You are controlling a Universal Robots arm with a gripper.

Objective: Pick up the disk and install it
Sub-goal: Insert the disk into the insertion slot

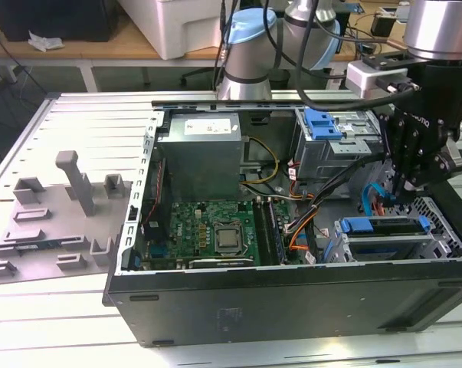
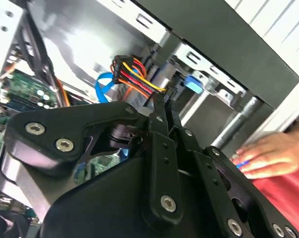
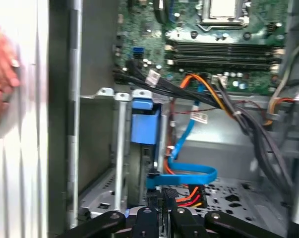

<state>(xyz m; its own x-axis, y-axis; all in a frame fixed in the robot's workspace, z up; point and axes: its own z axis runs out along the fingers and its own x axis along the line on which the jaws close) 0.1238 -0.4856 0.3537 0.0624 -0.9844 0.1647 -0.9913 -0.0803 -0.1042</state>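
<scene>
The disk (image 1: 384, 225) sits slotted in the metal drive cage (image 1: 437, 244) at the exterior view's right, near the front corner of the open computer case. Only its blue carrier edge (image 3: 145, 128) shows; the label is hidden. My gripper (image 1: 404, 187) hangs just above and behind the cage, over the blue data cable (image 3: 189, 174). In both wrist views the fingers (image 2: 160, 111) lie nearly closed, with something thin between them. Their tips (image 3: 162, 201) are next to a black connector with red, yellow and orange wires (image 2: 134, 74).
The motherboard (image 1: 215, 230) and grey power supply box (image 1: 200, 153) fill the case's middle. A smaller blue bracket (image 1: 322, 123) tops the far drive bay. Loose cables (image 1: 315, 195) cross beside the cage. A person's hand (image 2: 268, 153) rests outside the case wall. Grey fixtures (image 1: 62, 207) stand left.
</scene>
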